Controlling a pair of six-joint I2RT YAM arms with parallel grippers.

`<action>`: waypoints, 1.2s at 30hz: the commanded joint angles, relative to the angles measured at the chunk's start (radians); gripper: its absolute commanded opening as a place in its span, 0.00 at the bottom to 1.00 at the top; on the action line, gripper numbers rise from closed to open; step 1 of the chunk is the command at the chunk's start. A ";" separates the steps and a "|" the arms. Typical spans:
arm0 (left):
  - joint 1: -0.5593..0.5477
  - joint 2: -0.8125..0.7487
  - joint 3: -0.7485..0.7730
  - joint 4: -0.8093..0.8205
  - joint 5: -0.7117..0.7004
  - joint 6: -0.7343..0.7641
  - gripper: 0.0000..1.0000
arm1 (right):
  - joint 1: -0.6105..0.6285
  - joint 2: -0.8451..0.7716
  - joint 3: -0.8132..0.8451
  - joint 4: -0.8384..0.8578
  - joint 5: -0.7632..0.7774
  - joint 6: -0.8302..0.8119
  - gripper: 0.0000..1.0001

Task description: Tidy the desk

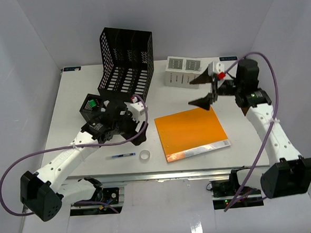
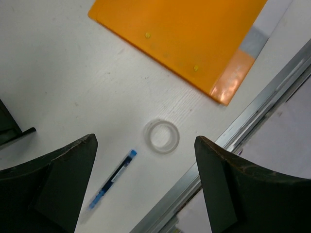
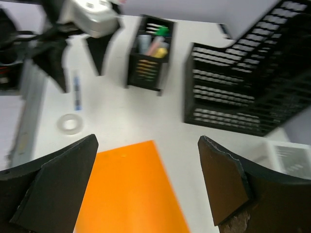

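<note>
The white desk carries an orange folder lying flat at centre right. Near the front rail are a blue pen and a clear tape ring. My left gripper hangs open above them; in its wrist view the tape ring and the pen lie on the desk below the gap of the gripper. My right gripper is open and empty, raised over the folder's far edge. In its wrist view the gripper looks across the desk over the folder.
A black mesh file rack stands at the back centre, with a white box to its right. A black pen holder with pens sits beside the left wrist. The metal rail runs along the front edge.
</note>
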 commanded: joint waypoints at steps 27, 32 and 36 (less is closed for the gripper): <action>0.000 0.248 -0.242 -0.005 -0.168 0.543 0.88 | 0.024 -0.099 -0.424 -0.089 -0.198 -0.216 0.90; 0.000 0.301 -0.249 0.010 -0.184 0.542 0.84 | 0.017 -0.106 -0.429 -0.091 -0.205 -0.218 0.90; 0.000 0.344 -0.239 0.005 -0.191 0.525 0.76 | 0.007 -0.121 -0.431 -0.094 -0.214 -0.214 0.90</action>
